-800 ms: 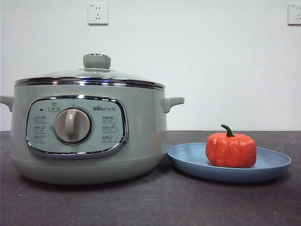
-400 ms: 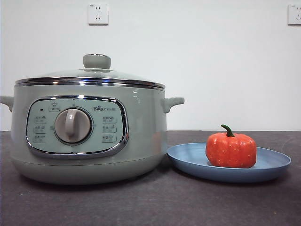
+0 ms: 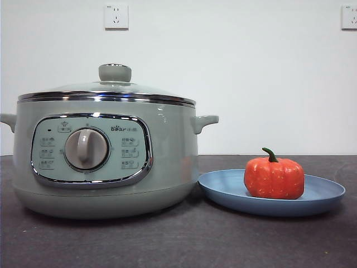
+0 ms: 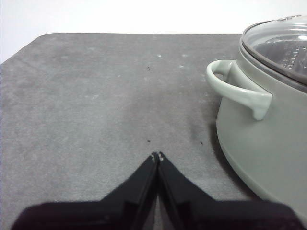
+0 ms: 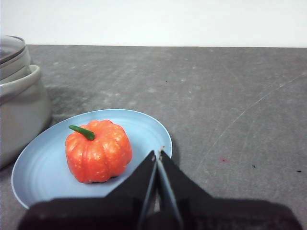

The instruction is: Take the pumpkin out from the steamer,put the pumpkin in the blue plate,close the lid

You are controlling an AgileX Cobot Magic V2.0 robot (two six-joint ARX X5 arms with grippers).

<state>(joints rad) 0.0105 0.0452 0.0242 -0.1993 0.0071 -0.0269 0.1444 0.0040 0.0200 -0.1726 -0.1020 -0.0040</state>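
Note:
The orange pumpkin [image 3: 274,177] [image 5: 98,151] with a green stem rests upright on the blue plate [image 3: 318,196] [image 5: 38,167], right of the steamer [image 3: 167,162] [image 4: 259,143] [image 5: 19,115]. On the steamer sits the glass lid [image 3: 111,88] [image 4: 280,45], with its green knob on top. My left gripper [image 4: 157,156] is shut and empty, low over the mat beside the steamer's side handle. My right gripper [image 5: 157,153] is shut and empty, just off the plate's edge, apart from the pumpkin. Neither gripper shows in the front view.
A dark grey mat [image 3: 189,240] covers the table. A white wall with two sockets [image 3: 116,16] stands behind. The steamer's side handles [image 4: 235,88] stick out on both sides.

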